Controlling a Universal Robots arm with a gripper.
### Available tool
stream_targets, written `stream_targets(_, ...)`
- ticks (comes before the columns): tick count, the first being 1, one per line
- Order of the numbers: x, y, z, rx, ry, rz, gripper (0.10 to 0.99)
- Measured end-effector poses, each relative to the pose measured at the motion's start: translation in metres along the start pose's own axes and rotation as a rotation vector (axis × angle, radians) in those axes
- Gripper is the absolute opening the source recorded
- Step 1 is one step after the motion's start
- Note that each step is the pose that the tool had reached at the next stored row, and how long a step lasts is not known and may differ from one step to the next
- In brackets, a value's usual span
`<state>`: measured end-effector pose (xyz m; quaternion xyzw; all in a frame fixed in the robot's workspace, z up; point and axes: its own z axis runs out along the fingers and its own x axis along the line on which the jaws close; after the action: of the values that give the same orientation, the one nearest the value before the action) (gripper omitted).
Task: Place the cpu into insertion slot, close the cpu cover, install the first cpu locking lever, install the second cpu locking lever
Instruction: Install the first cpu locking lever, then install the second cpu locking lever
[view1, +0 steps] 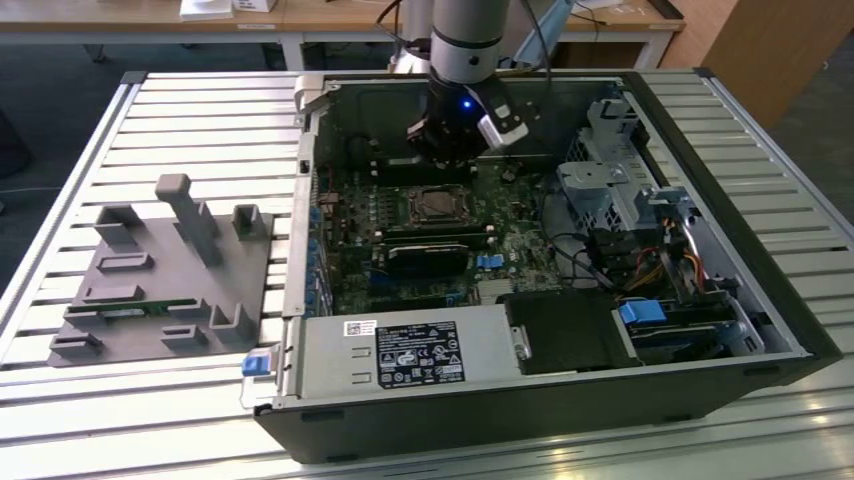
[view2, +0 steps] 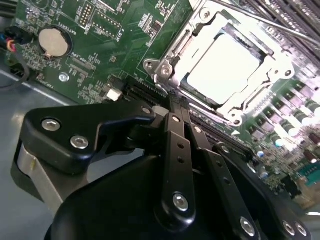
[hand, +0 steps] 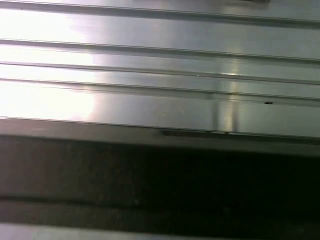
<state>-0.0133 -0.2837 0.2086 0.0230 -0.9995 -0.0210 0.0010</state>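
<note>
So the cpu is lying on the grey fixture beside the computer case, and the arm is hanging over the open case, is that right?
Not quite. The cpu is not on the grey fixture. It sits in the insertion slot on the motherboard, framed by the cpu cover, as the second wrist view shows. The arm does hang over the open case.

Slatted metal table (view1: 160, 110), wooden desks (view1: 334, 20)

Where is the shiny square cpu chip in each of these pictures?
Exterior view: the cpu sits mid-board in the open computer case, just below the gripper.
Second wrist view: the cpu gleams inside the cpu cover, beyond the gripper.
First wrist view: metal ribs, no chip.
Shared landmark: the green motherboard.
</note>
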Motion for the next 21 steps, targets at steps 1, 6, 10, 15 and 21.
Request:
stream_targets(1,0.0,0.0,-0.0008,0.0,-0.0001,0.0,0.106)
stream_targets(6,0.0001,-0.0012,-0.0008,0.0,-0.0002,0.0,0.106)
stream_targets(10,0.0001,-0.002,-0.0009,0.0,-0.0002,0.0,0.106)
stream_targets(15,-0.0001,-0.0033,-0.001,0.0,-0.0002,0.0,0.106)
stream_targets(21,0.0,-0.0052,-0.0011,0.0,-0.0001,0.0,0.106)
